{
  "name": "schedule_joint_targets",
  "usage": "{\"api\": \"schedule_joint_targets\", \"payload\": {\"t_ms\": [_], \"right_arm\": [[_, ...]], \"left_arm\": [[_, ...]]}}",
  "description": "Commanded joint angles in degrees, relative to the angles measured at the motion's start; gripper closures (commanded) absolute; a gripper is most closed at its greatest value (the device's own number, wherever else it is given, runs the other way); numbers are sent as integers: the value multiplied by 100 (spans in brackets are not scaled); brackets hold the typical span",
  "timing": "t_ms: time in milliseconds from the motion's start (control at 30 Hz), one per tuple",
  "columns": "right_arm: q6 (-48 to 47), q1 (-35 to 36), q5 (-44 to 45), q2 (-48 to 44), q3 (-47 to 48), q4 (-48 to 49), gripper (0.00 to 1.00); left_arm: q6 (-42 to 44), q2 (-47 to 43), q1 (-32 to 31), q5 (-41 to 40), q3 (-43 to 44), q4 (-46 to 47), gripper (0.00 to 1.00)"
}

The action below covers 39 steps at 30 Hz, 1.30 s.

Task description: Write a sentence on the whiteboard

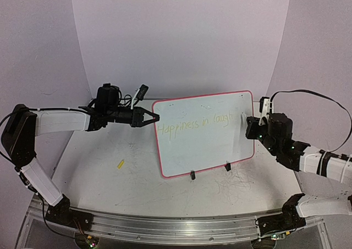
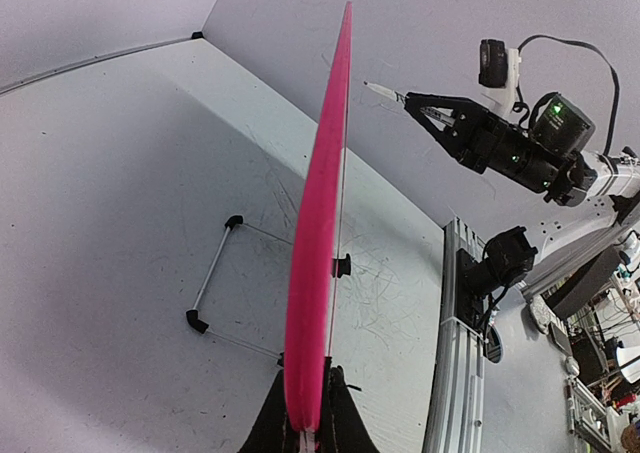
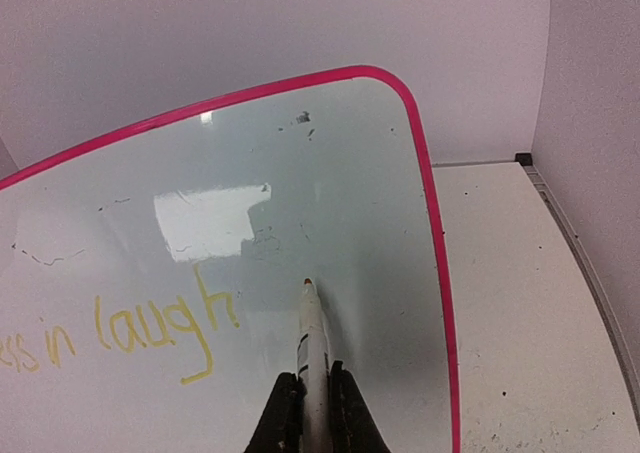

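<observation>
Pink-rimmed and white, the whiteboard (image 1: 203,150) stands propped upright at the centre of the table (image 1: 104,188) on two black clip feet (image 1: 192,175). Its long axis runs from 9 to 3 o'clock in the top view, with the 3 o'clock end a little higher. The sentence (image 1: 195,123), in faint yellow-green, follows that axis and reads "Happiness in laugh". The left gripper (image 1: 154,117) is closed on the board's 9 o'clock edge; its wrist view shows the rim edge-on, pinched between the dark fingers (image 2: 265,428). The right gripper (image 3: 315,383), at the 3 o'clock end, is clamped around a white marker (image 3: 312,333). The marker's long axis points to 12 o'clock in the right wrist view, its reddish tip just right of the "h" of "laugh". Whether the tip touches the surface I cannot tell. A small yellow object (image 1: 120,163) lies on the table at 7 o'clock from the board's left edge, apart from it.
</observation>
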Motion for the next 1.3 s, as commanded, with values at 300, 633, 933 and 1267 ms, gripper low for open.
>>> {"api": "schedule_joint_targets", "payload": {"t_ms": [300, 633, 933, 1267], "right_arm": [[-185, -119, -632, 322, 292, 498, 100], [-290, -118, -948, 464, 304, 719, 100], [-312, -118, -661, 625, 386, 796, 100], [-95, -113, -685, 610, 184, 479, 100]], "left_arm": [[277, -87, -112, -179, 147, -322, 100], [279, -87, -130, -179, 147, -322, 100], [283, -74, -138, -179, 147, -322, 100], [292, -73, -138, -187, 147, -322, 100]]}}
